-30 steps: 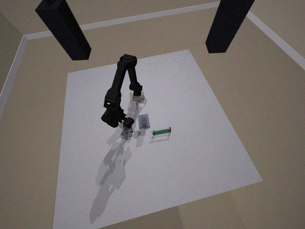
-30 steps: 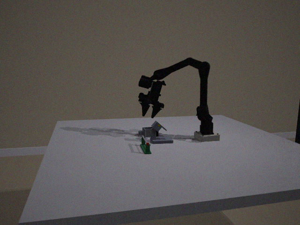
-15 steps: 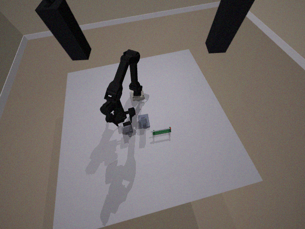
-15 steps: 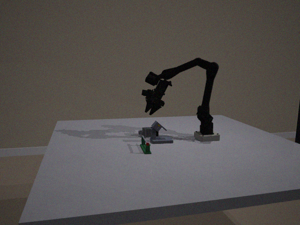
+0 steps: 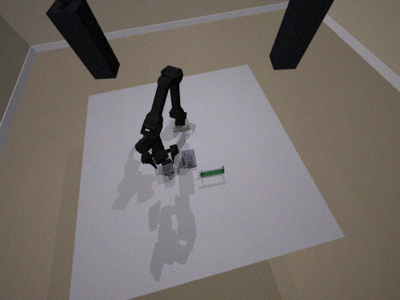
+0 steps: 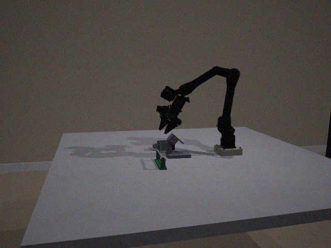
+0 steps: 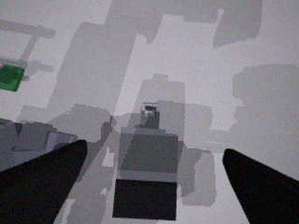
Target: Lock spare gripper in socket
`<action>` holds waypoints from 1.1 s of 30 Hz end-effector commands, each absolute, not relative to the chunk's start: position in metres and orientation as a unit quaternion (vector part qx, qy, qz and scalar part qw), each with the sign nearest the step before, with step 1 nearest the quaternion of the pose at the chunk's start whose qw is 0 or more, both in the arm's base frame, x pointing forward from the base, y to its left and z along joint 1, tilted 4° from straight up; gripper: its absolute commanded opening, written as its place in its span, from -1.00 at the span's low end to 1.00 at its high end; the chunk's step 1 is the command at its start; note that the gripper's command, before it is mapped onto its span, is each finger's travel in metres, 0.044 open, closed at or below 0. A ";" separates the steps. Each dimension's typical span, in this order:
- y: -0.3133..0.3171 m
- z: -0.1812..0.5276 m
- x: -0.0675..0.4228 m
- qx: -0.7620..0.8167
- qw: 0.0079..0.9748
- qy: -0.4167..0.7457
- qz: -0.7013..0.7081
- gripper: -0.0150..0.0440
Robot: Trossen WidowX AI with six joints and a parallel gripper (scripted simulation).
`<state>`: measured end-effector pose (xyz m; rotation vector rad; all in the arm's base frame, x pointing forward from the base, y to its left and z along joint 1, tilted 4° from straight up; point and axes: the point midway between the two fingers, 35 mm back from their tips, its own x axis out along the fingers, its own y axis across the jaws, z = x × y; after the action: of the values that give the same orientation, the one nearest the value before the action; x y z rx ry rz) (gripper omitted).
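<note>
My gripper (image 5: 164, 165) (image 6: 162, 131) (image 7: 155, 150) is open and empty. Its fingers hang above the spare gripper and stand to either side of it in the wrist view. The spare gripper (image 5: 167, 169) (image 6: 162, 145) (image 7: 149, 151) is a grey block with a black end, lying on the table. Its small spigot (image 6: 154, 145) (image 7: 150, 112) points away from the black end. The grey-blue mount (image 5: 188, 159) (image 6: 181, 155) (image 7: 30, 138) stands beside it, with a tilted socket head (image 6: 172, 138). No pin is visible through the socket. A pale pin with a red end (image 5: 223, 167) (image 6: 162, 158) lies along the green stand (image 5: 212, 173) (image 6: 162, 165) (image 7: 10, 77).
The white table (image 5: 258, 200) (image 6: 186, 192) carries everything. The arm's pale base (image 5: 180, 127) (image 6: 227, 150) stands behind the mount. The green stand is beyond the mount from the spare gripper. Two dark pillars (image 5: 87, 42) (image 5: 299, 35) show at the top of the top view.
</note>
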<state>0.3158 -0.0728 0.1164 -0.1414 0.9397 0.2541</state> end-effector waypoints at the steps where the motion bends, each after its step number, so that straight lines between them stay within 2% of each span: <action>1: -0.071 0.093 0.315 -0.063 0.878 0.457 0.124 1.00; 33: -0.070 0.042 0.320 -0.063 0.878 0.457 0.124 1.00</action>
<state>0.3207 -0.0700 0.0499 -0.1366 0.9414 0.2601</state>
